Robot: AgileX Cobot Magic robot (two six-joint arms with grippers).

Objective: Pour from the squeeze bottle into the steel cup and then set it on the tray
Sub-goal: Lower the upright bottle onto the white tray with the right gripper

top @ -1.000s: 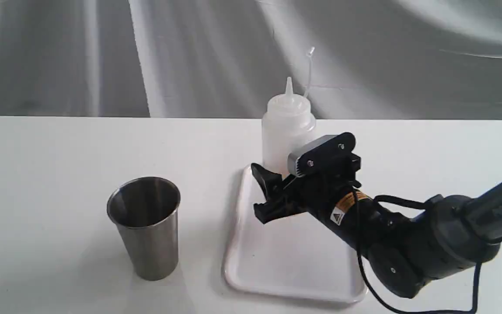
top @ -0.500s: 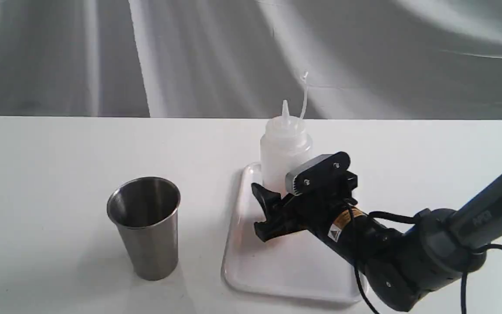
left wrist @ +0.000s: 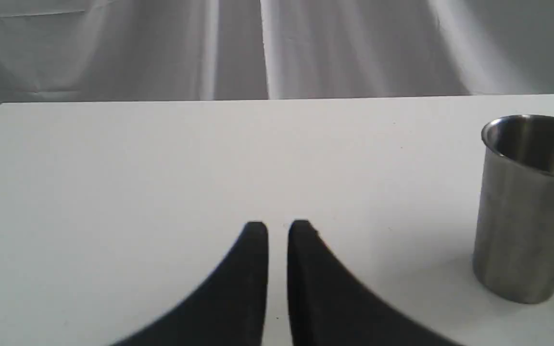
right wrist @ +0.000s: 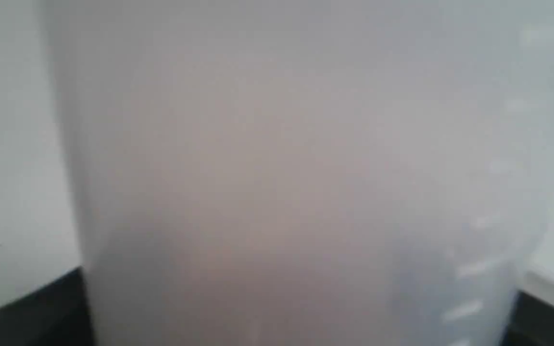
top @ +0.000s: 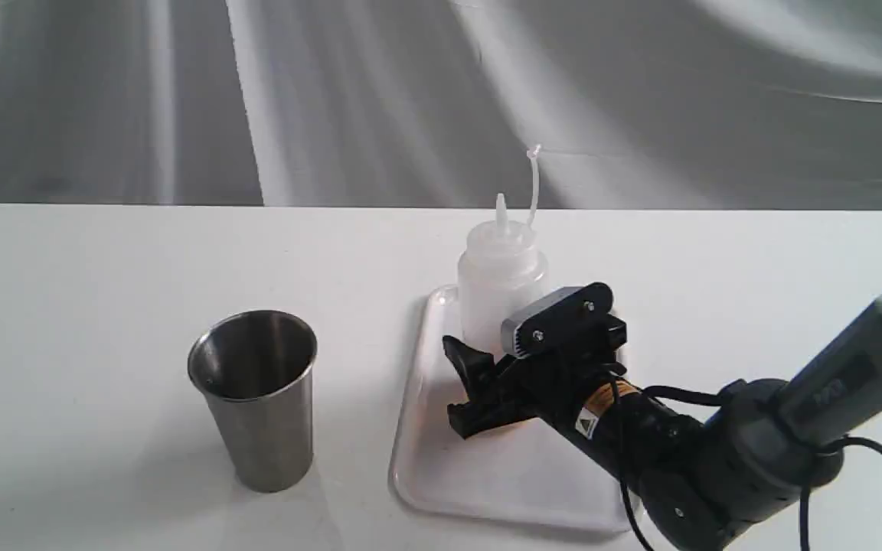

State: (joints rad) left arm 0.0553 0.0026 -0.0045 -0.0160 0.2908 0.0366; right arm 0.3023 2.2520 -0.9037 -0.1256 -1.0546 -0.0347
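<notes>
On the white table [top: 66,306] before the grey draped backdrop [top: 334,99], your right gripper [top: 483,348] clamps the translucent white plastic squeeze bottle [top: 501,275] upright over the middle of the flat white rectangular tray [top: 487,490]; its base is hidden. Release it unseated or on the rim and it could topple, uncapped. Your left gripper [left wrist: 277,230] sits closed, empty.

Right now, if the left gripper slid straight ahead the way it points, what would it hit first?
Nothing nearby, it seems: the left gripper points across the white table toward the grey curtain. The shiny tapered steel cup stands off that line.
</notes>
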